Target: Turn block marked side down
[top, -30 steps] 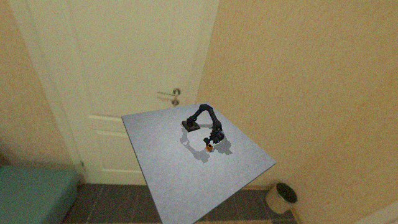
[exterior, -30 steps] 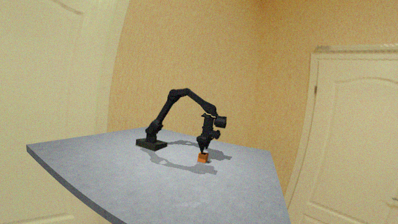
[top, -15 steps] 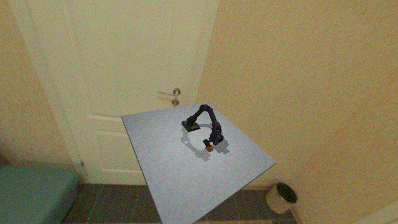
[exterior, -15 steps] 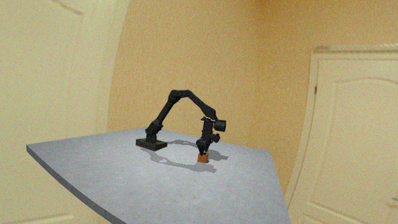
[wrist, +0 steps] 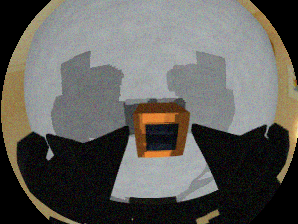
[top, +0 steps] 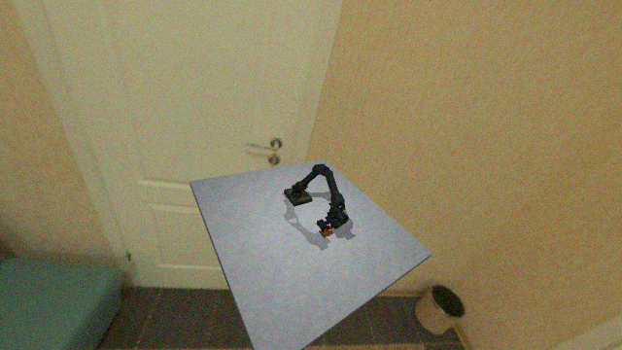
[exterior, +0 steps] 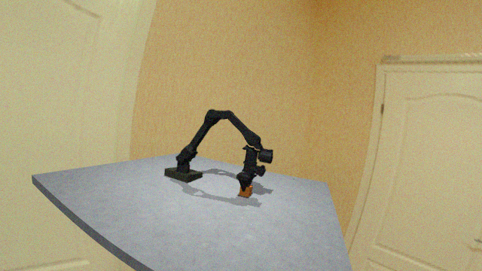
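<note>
One black arm (exterior: 222, 124) arches up from its flat base plate (exterior: 193, 176) near the far side of the grey-blue bench (exterior: 151, 226) and bends steeply down, so that its tool (exterior: 245, 187) points straight at the bench top. Right under it sits the small orange block (exterior: 245, 193), resting on the bench roughly mid-surface, a little to the side of the base plate and well apart from every edge.

From the wrist view, the block (wrist: 160, 132) lies centred between the two dark fingers, its upper face showing a dark square mark framed in orange, so the marked side faces up towards the camera. The fingers flank it on either side, spread fairly wide, with bench surface visible in the gaps; the tool grips nothing at this moment, its jaws apart around the block. Whether the fingertips touch the bench I cannot tell from here, since the pictures are grainy and the block is small.

Shadows of the arm and fingers fall across the bench beside the block. Behind the bench stands a cream door (top: 170, 97), and a small bin (top: 439, 308) sits on the floor near the wall.
</note>
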